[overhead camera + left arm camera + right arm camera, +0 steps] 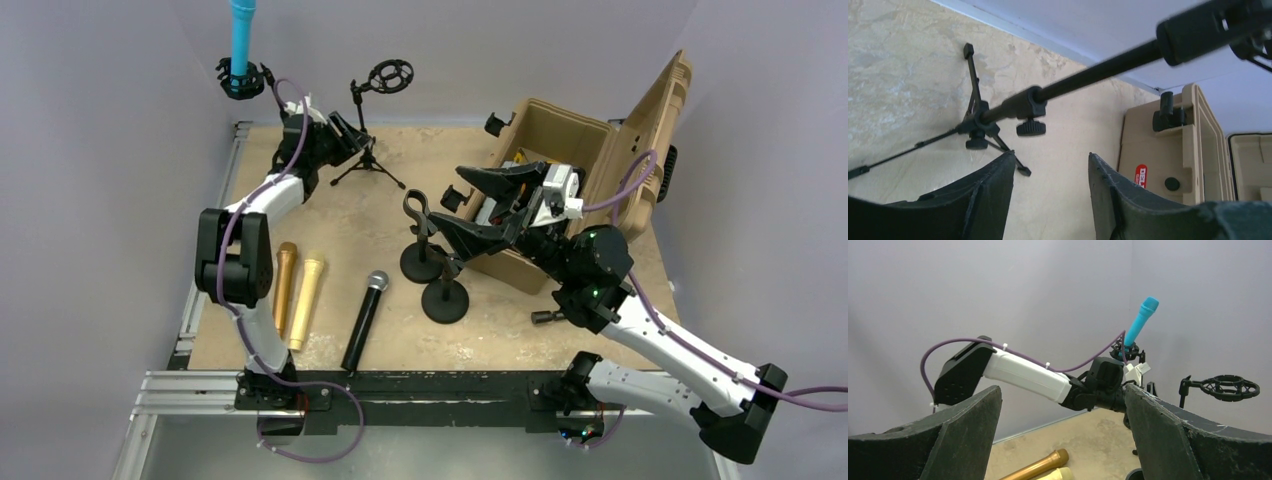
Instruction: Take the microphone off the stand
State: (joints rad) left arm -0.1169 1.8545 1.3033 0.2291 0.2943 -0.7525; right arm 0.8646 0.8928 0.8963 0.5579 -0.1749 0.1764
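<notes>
A blue microphone stands upright in a black shock mount at the far left corner; it also shows in the right wrist view. My left gripper is open and empty, low beside the tripod stand whose shock mount is empty, to the right of the blue microphone. In the left wrist view the tripod's pole crosses above my open left gripper. My right gripper is open and empty above two round-base stands.
A gold microphone, a cream one and a black one lie on the table's front left. An open tan case sits at the right. The second round base stands near the case.
</notes>
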